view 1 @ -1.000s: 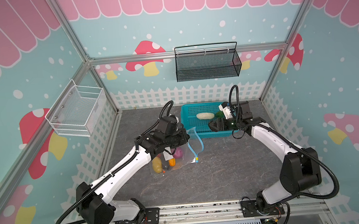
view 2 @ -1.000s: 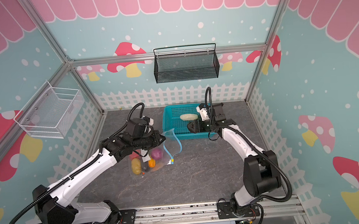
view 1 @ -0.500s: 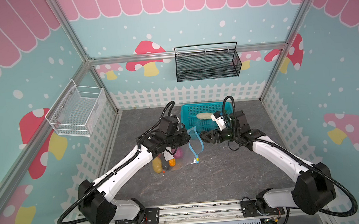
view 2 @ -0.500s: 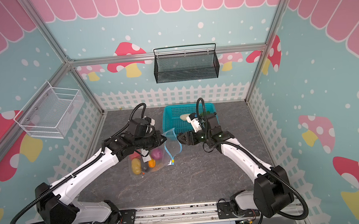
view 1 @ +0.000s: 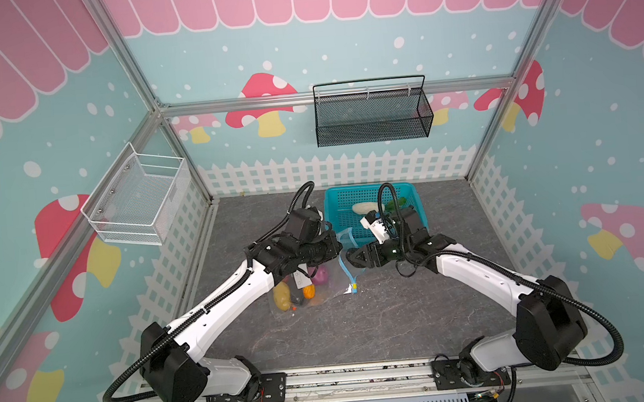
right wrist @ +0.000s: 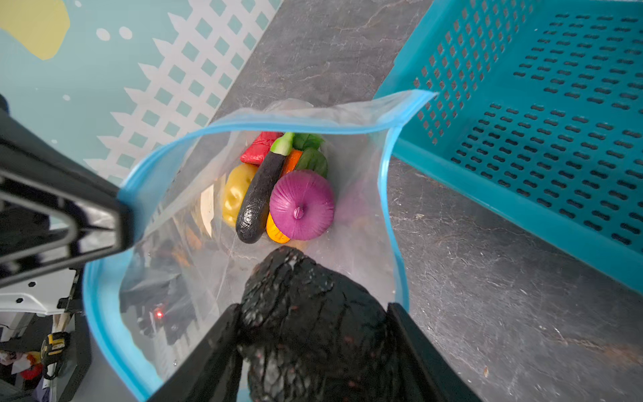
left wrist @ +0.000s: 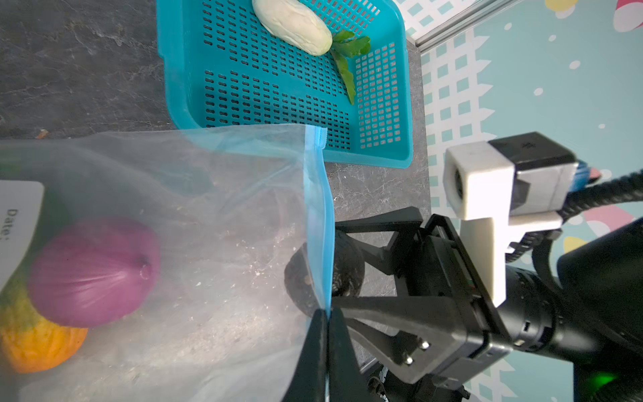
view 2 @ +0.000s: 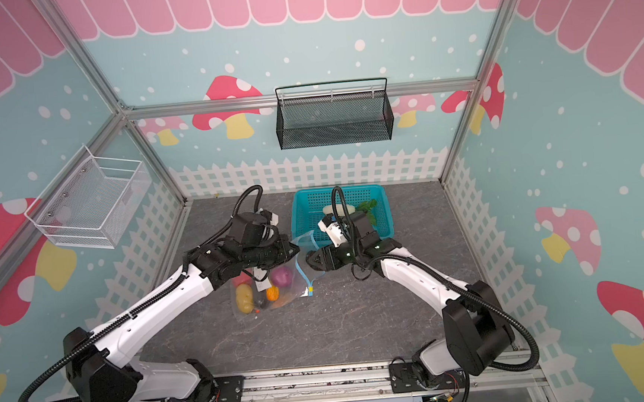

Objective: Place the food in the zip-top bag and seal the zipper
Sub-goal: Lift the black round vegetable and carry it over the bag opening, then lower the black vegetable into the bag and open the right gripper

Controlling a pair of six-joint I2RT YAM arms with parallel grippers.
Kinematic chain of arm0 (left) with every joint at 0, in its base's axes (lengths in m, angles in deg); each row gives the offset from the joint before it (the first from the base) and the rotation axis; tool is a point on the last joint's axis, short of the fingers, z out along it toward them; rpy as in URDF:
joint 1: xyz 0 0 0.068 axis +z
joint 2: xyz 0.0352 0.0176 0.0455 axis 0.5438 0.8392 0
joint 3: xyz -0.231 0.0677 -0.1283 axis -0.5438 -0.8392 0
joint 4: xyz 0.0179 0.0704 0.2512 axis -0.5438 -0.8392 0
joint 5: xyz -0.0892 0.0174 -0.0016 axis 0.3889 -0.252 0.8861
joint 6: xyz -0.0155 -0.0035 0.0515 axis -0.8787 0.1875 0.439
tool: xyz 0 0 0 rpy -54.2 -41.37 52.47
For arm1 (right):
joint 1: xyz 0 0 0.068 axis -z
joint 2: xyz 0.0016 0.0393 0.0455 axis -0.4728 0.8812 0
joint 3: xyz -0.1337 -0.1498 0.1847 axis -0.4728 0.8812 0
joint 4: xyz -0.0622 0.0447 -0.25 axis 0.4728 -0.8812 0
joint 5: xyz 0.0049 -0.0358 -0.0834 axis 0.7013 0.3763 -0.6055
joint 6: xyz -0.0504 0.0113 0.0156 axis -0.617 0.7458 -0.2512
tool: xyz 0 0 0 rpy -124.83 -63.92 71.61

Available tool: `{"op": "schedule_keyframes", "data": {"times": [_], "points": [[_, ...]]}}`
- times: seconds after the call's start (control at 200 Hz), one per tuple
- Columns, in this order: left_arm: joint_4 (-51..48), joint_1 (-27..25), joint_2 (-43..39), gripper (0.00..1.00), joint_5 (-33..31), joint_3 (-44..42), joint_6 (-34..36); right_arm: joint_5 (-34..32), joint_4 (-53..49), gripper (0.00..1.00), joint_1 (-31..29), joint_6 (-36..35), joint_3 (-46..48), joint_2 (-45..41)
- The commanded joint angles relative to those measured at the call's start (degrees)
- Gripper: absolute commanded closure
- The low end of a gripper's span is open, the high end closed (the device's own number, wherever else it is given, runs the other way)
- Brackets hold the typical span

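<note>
The clear zip-top bag (view 1: 329,279) lies on the dark table, its mouth held up and open. My left gripper (left wrist: 327,313) is shut on the light-blue zipper (left wrist: 318,209) edge. Inside the bag are a purple onion (right wrist: 301,205), an eggplant (right wrist: 259,195), a yellow potato (right wrist: 236,191) and red, orange and green pieces. My right gripper (right wrist: 313,309) is shut on a dark bumpy food piece (right wrist: 295,278), right at the bag's mouth. A white radish (left wrist: 292,26) with green leaves lies in the teal basket (left wrist: 264,97). The yellow slider tab (view 1: 354,286) rests on the table.
The teal basket (view 1: 337,216) stands just behind the bag and both grippers (view 2: 296,250) (view 2: 311,261). A black mesh basket (view 1: 372,113) hangs on the back wall and a white wire basket (view 1: 138,199) on the left wall.
My right gripper has come from the teal basket forward and left to the bag's mouth, carrying the dark food piece. The left gripper has kept its hold on the bag's edge.
</note>
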State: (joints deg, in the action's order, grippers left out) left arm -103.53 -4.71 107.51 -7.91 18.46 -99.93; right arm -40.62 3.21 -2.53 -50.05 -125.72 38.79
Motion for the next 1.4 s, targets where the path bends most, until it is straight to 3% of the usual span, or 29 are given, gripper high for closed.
{"op": "schedule_keyframes", "data": {"times": [0.0,0.525,1.396], "points": [[0.6,-0.3,0.0,1.0,0.4,1.6,-0.4,-2.0,-0.7,0.47,-1.1,-2.2,-3.4,1.2],[0.5,-0.3,-0.3,1.0,0.2,1.6,-0.4,-6.0,-4.2,0.46,-2.6,-5.3,-4.8,4.1],[0.5,-0.3,-0.5,1.0,-0.2,1.2,-0.2,-6.6,-4.2,0.26,-2.8,-5.4,-5.0,5.0]]}}
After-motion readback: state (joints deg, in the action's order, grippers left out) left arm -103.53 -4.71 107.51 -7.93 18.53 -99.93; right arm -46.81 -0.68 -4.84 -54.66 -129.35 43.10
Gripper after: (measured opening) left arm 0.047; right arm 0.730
